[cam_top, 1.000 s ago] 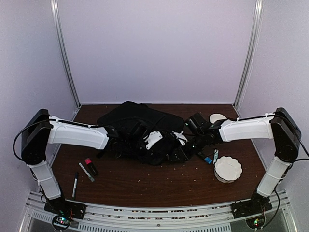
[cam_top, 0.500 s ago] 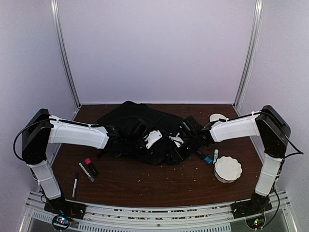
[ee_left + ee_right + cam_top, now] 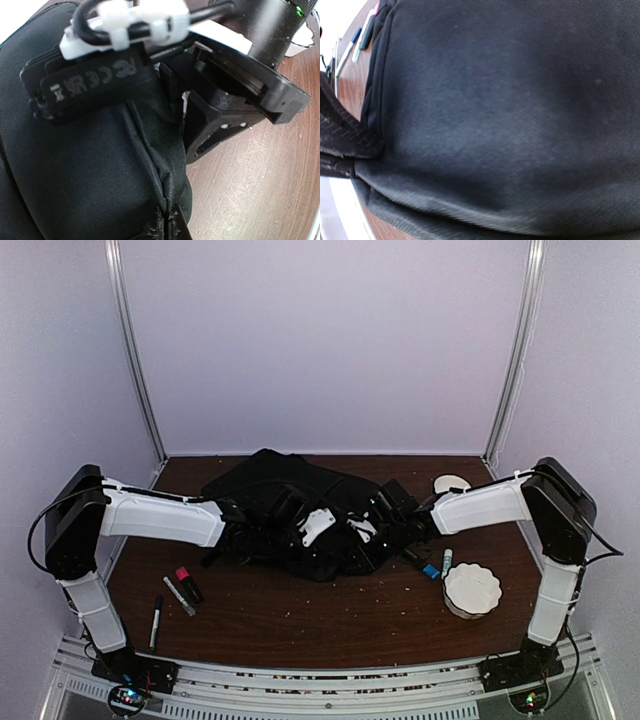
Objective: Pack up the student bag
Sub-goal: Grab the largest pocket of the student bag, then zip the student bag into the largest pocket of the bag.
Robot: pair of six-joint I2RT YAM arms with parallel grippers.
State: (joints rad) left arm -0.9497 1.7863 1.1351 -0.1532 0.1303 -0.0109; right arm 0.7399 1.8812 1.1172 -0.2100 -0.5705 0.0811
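The student bag (image 3: 285,502) lay slumped flat near the back middle of the dark wooden tabletop (image 3: 300,615), a crumpled black mass with its near edge sagging toward the arms. Its cloth filled almost the whole right wrist view (image 3: 520,125), with the right tool's ridged black fingers at the left side. In the left wrist view the fabric (image 3: 85,175) gathered into a fold that ran down to the bottom edge. The left tool (image 3: 322,536) reached in from the left onto the front of the bag with its fingers closed together; they were hidden, so whether they nipped cloth could not be told. The right tool (image 3: 358,538) came in from the right and met the bag just beside the left one. Its black body and cable-tied lead showed close up in the left wrist view (image 3: 225,120), pressed against the bag. Whether its fingers stood apart or together could not be told. Left of the bag, near the left arm, lay a red-capped marker (image 3: 188,583), a grey marker (image 3: 179,597) and a thin pen (image 3: 156,621), all apart from the bag. To the right, a blue-capped marker (image 3: 446,562) lay just beside a white scalloped dish (image 3: 472,590), and a white disc (image 3: 450,483) sat near the back right corner. Pale crumbs were scattered over the wood.
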